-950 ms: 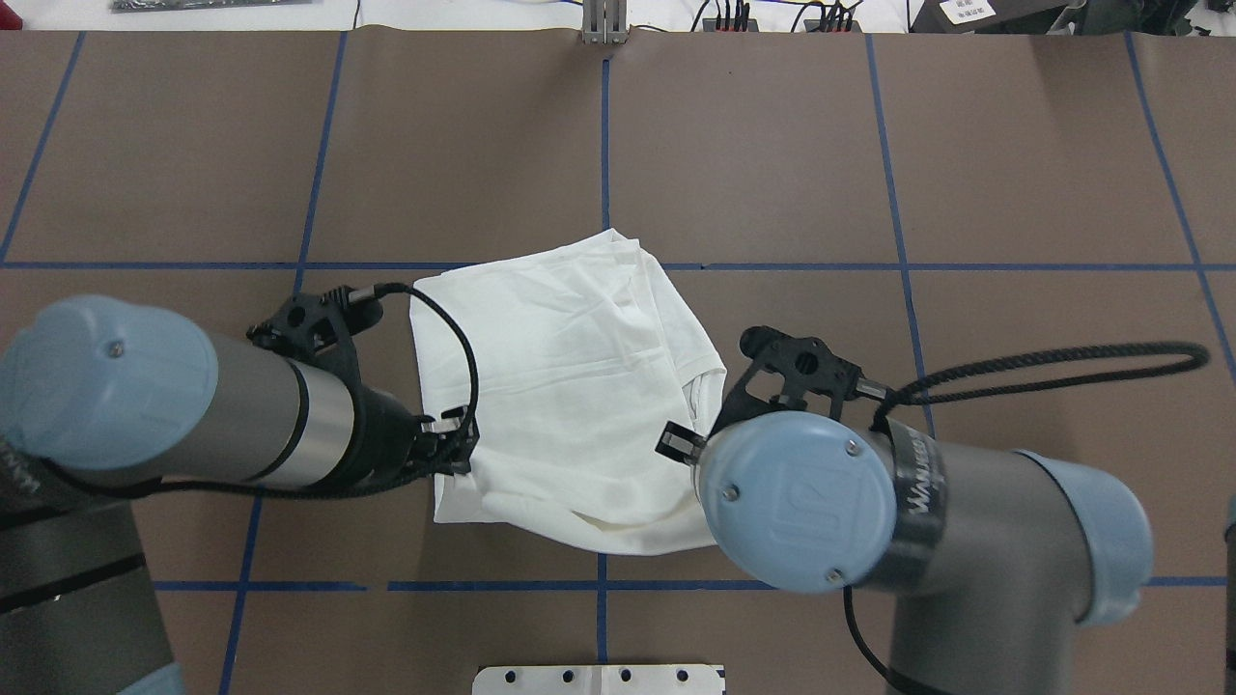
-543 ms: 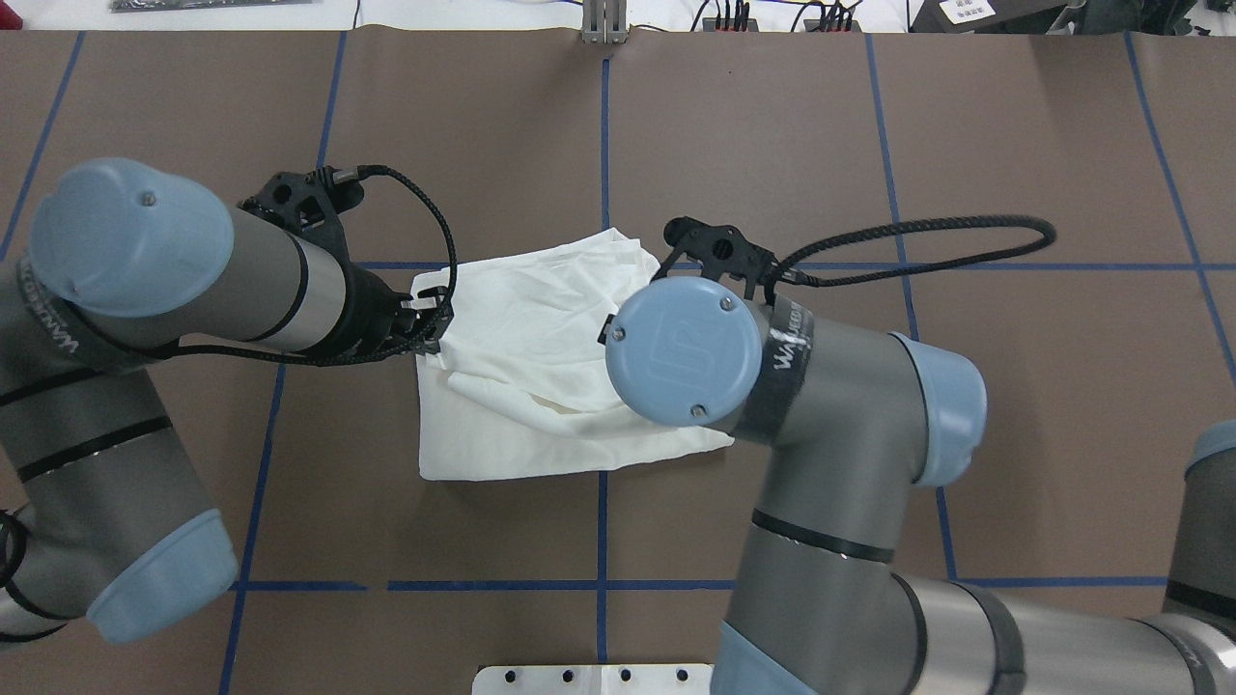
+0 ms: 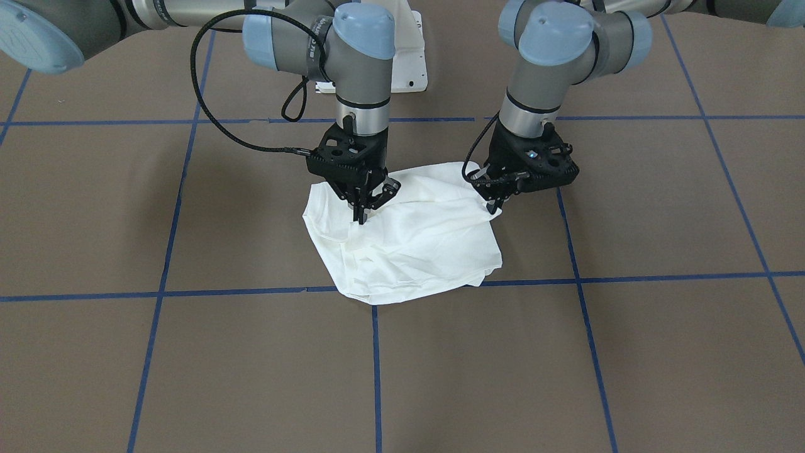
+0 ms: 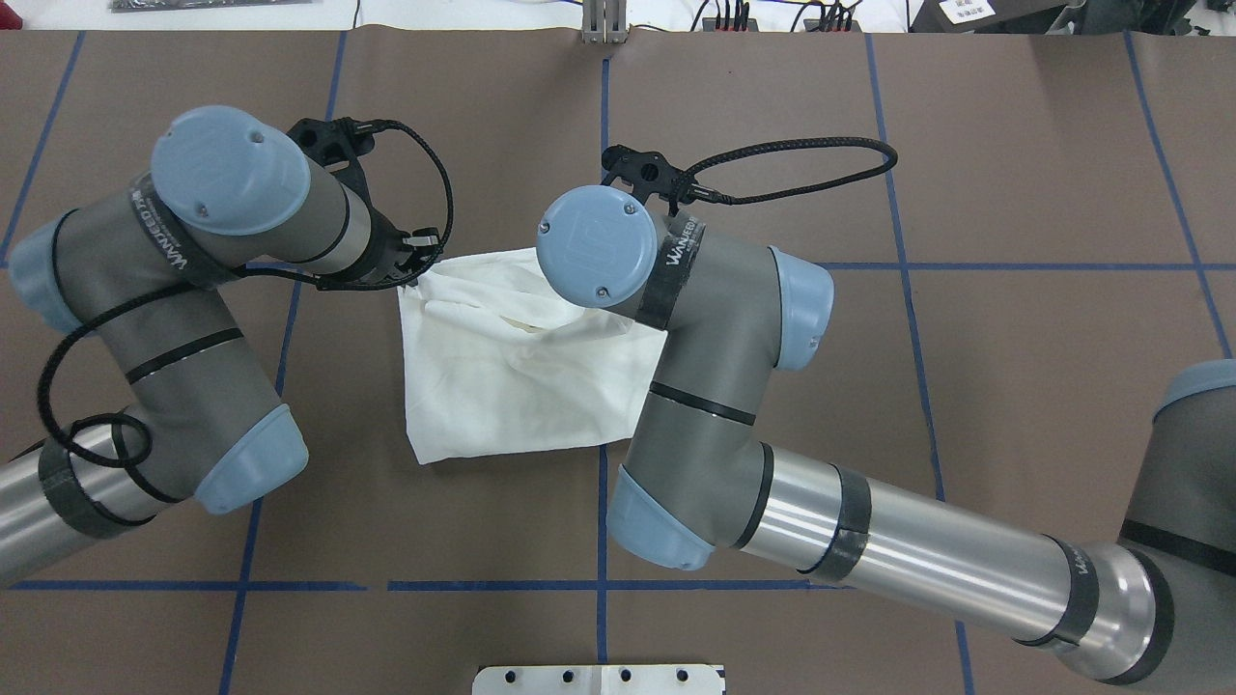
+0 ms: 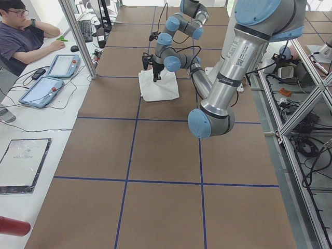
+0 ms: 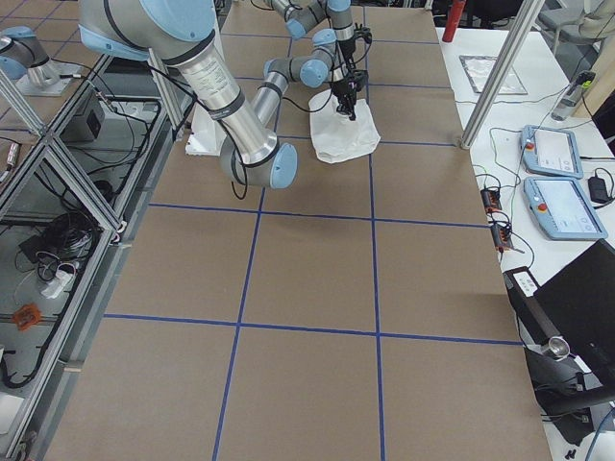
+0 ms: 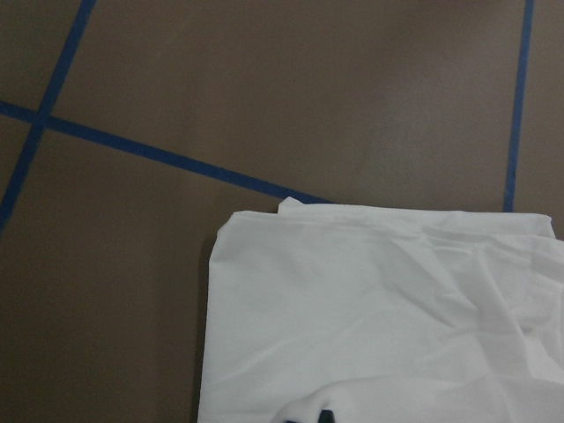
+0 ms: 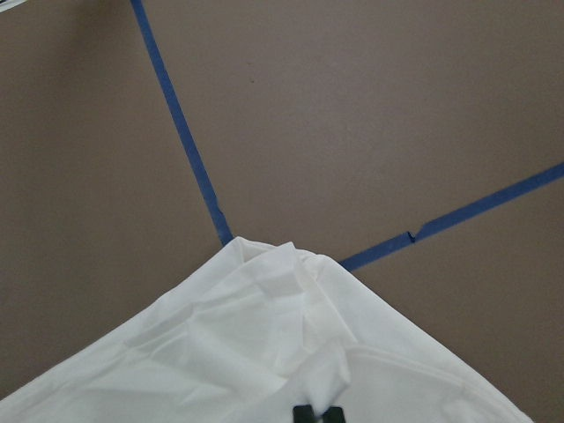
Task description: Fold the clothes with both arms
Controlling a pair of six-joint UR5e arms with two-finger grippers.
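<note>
The white T-shirt (image 4: pixel 512 376) lies folded on the brown table, also seen in the front view (image 3: pixel 421 245); its print and neck are hidden. My left gripper (image 3: pixel 494 202) is shut on the shirt's edge at its far left corner, seen from overhead too (image 4: pixel 423 257). My right gripper (image 3: pixel 361 214) points down at a slant and is shut on a pinch of cloth at the shirt's right side; overhead it is hidden under its wrist cap (image 4: pixel 594 246). Both wrist views show white cloth (image 7: pixel 379 317) (image 8: pixel 264 352) gathered at the fingertips.
Blue tape lines (image 4: pixel 601 145) grid the table mat. The white pedestal base plate (image 3: pixel 405 56) stands at the robot's side. An operator (image 5: pixel 21 36) with tablets (image 5: pixel 49 78) sits beyond the far edge; more tablets (image 6: pixel 553 173) show in the right view.
Both grippers have moved away from the robot with the shirt's near edge, drawing it over the rest. The shirt now looks shorter, doubled toward the far side.
</note>
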